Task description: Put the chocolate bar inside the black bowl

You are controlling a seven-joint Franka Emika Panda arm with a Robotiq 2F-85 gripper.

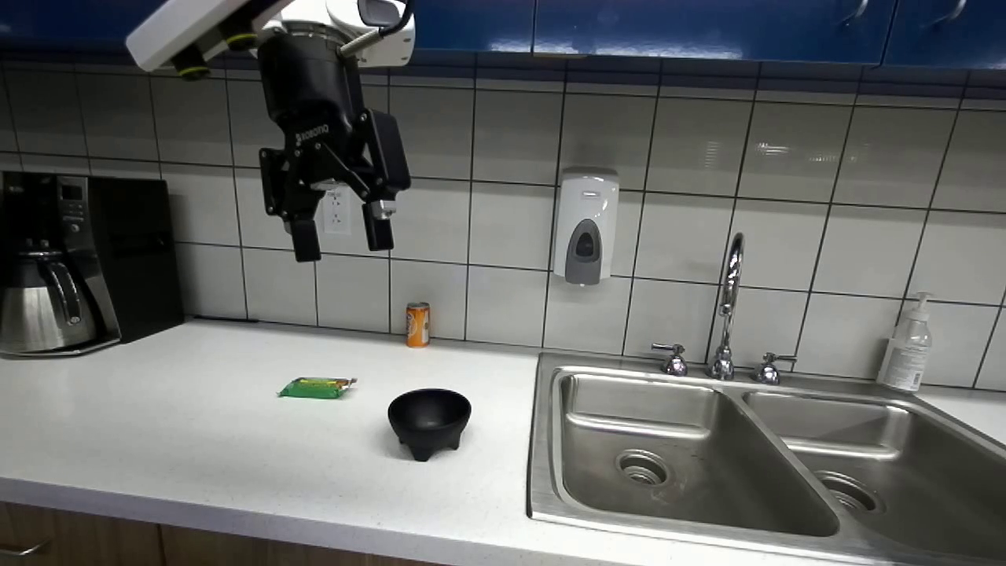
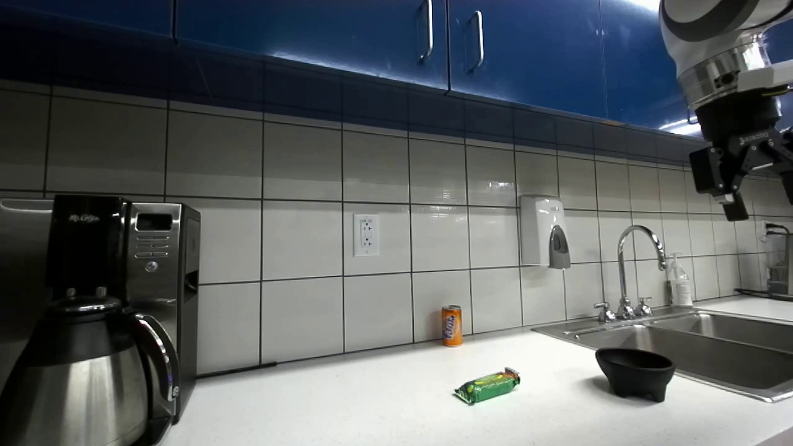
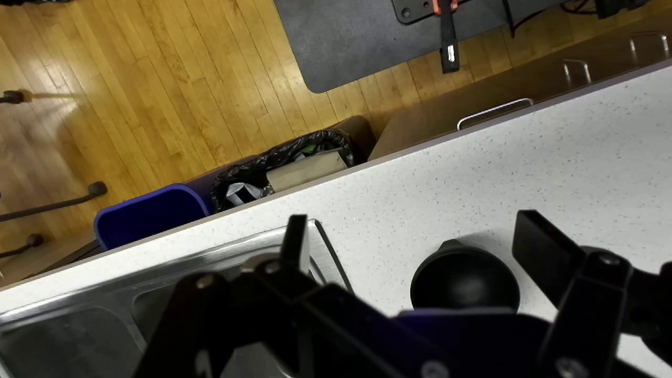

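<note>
The gripper (image 1: 344, 250) is hanging high, jaws spread wide, holding nothing. The green-wrapped chocolate bar (image 1: 316, 387) is lying well below on the countertop (image 1: 196, 440), between the coffee maker (image 1: 118, 259) and black bowl (image 1: 429, 420).

2 views toward wall (image 1: 515, 224), wrist view downward

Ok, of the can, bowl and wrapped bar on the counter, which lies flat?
The green-wrapped chocolate bar; the orange can and black bowl both stand upright.
</note>
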